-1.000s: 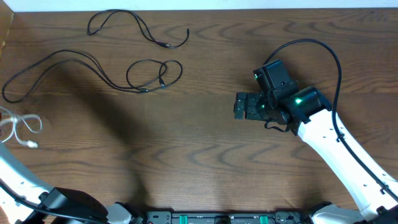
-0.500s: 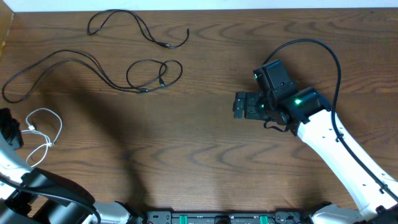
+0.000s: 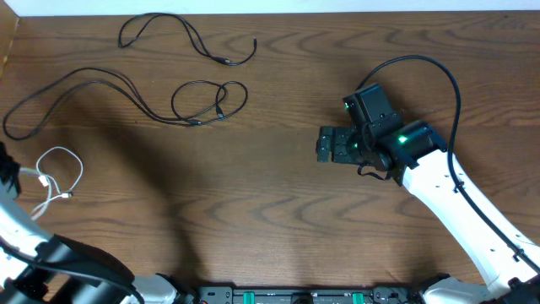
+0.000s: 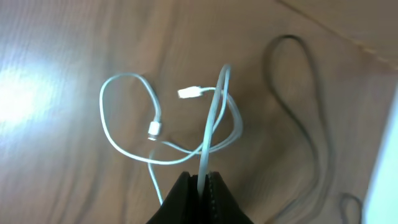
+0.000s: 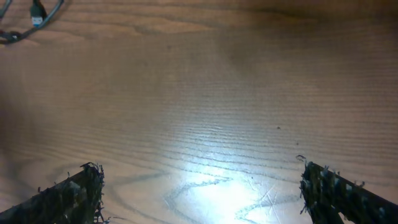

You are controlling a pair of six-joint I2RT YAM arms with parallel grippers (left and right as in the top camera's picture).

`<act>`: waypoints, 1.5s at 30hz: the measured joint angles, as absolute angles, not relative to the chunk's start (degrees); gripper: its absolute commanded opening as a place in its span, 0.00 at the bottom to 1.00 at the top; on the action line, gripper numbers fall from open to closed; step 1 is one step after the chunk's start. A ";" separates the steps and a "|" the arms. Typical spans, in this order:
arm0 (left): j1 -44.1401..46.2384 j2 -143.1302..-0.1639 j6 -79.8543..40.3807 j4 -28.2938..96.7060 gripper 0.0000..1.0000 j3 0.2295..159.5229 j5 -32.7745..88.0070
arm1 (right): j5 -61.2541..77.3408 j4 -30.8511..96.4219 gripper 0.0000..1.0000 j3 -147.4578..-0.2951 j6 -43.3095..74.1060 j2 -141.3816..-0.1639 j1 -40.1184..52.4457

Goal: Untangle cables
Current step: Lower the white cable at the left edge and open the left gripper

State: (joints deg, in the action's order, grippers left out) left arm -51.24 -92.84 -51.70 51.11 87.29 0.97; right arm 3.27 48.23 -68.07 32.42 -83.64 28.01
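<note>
The left gripper has its jaws pressed together on one strand of the white cable. The rest of that cable loops loosely in the air just beyond the tips, both plugs free. In the overhead view this gripper sits at the far left edge, its arm rising from the bottom left corner.

The right gripper stands spread wide over bare table at centre right, pointing left. The longer black cable and shorter black cable lie apart at upper left.
</note>
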 measured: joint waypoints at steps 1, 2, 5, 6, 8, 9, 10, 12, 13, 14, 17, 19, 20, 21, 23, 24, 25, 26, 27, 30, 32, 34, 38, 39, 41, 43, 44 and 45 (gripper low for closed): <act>-51.24 -92.27 -51.07 50.50 0.07 87.29 1.50 | 3.27 48.05 0.99 -68.07 32.42 -83.64 28.01; -51.24 -91.55 -50.59 50.17 0.07 87.29 1.96 | 3.27 47.97 0.99 -68.07 32.42 -83.64 28.01; -51.22 -88.92 -49.45 49.87 0.07 87.29 2.39 | 3.27 47.59 0.99 -68.07 32.42 -83.64 28.01; -51.22 -88.27 -49.25 49.93 0.07 87.29 2.17 | 3.27 47.48 0.99 -68.07 32.42 -83.64 28.01; -51.22 -86.80 -49.04 50.43 0.07 87.29 1.39 | 3.27 47.13 0.99 -68.07 32.42 -83.64 28.01; -51.22 -86.24 -48.99 50.61 0.07 87.29 1.15 | 3.27 47.03 0.99 -68.07 32.42 -83.64 28.01; -51.22 -85.73 -48.99 50.68 0.07 87.29 0.97 | 3.27 46.92 0.99 -68.07 32.42 -83.64 28.01; -51.22 -85.27 -48.99 50.76 0.08 87.29 0.78 | 3.27 46.85 0.99 -68.07 32.42 -83.64 28.01; -51.22 -85.27 -48.99 50.83 0.07 87.29 0.71 | 3.27 46.85 0.99 -68.07 32.42 -83.64 28.01; -51.22 -85.32 -48.99 50.98 0.07 87.29 0.69 | 3.27 46.83 0.99 -68.07 32.42 -83.64 28.01; -51.22 -85.41 -48.99 51.16 0.07 87.29 0.69 | 3.27 46.83 0.99 -68.07 32.42 -83.64 28.01; -51.22 -85.69 -48.99 51.18 0.07 87.29 0.67 | 3.27 46.83 0.99 -68.07 32.42 -83.64 28.01; -51.22 -86.26 -48.99 51.16 0.07 87.29 0.62 | 3.27 46.85 0.99 -68.07 32.42 -83.64 28.01; -51.16 -86.89 -48.99 51.16 0.07 87.29 0.51 | 3.27 46.83 0.99 -68.07 32.42 -83.64 28.01; -50.92 -88.38 -48.99 51.16 0.07 87.29 0.47 | 3.27 46.83 0.99 -68.07 32.42 -83.64 28.01; -50.74 -89.25 -48.97 51.13 0.07 87.29 0.49 | 3.27 46.83 0.99 -68.07 32.42 -83.64 28.01; -50.48 -90.17 -48.99 51.11 0.07 87.29 0.51 | 3.29 46.85 0.99 -68.07 32.42 -83.64 28.01; -50.13 -91.31 -48.99 51.07 0.08 87.29 0.78 | 3.29 46.87 0.99 -68.07 32.42 -83.64 28.01; -49.91 -92.03 -48.97 51.05 0.08 87.29 1.02 | 3.29 46.92 0.99 -68.07 32.42 -83.64 28.01; -49.30 -94.32 -48.29 51.42 0.09 87.26 1.67 | 3.38 47.20 0.99 -68.07 32.42 -83.64 28.01; -49.28 -95.13 -47.70 52.01 0.13 87.26 1.83 | 3.49 47.33 0.99 -68.07 32.42 -83.64 28.01; -49.30 -95.88 -47.35 52.36 0.17 87.26 1.80 | 3.75 47.29 0.99 -68.07 32.42 -83.64 28.01; -49.30 -97.67 -46.46 53.01 0.17 87.26 1.87 | 4.19 47.24 0.99 -68.07 32.42 -83.64 28.01; -49.30 -98.28 -46.46 53.34 0.17 87.26 1.89 | 4.29 47.24 0.99 -68.07 32.42 -83.64 28.01; -49.30 -99.77 -46.44 54.22 0.17 87.26 1.85 | 4.47 47.27 0.99 -68.07 32.42 -83.64 28.01; -49.30 -101.38 -46.44 55.13 0.17 87.26 1.85 | 4.62 47.24 0.99 -68.07 32.42 -83.64 28.01; -49.30 -102.17 -46.44 55.66 0.22 87.26 1.87 | 4.71 47.24 0.99 -68.07 32.42 -83.64 28.01; -49.30 -102.61 -46.44 55.90 0.28 87.24 1.87 | 4.73 47.24 0.99 -68.07 32.42 -83.64 28.01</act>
State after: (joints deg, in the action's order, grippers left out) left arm -49.30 -102.61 -46.44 55.90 87.24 1.87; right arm 4.73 47.24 -68.07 32.42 -83.64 28.01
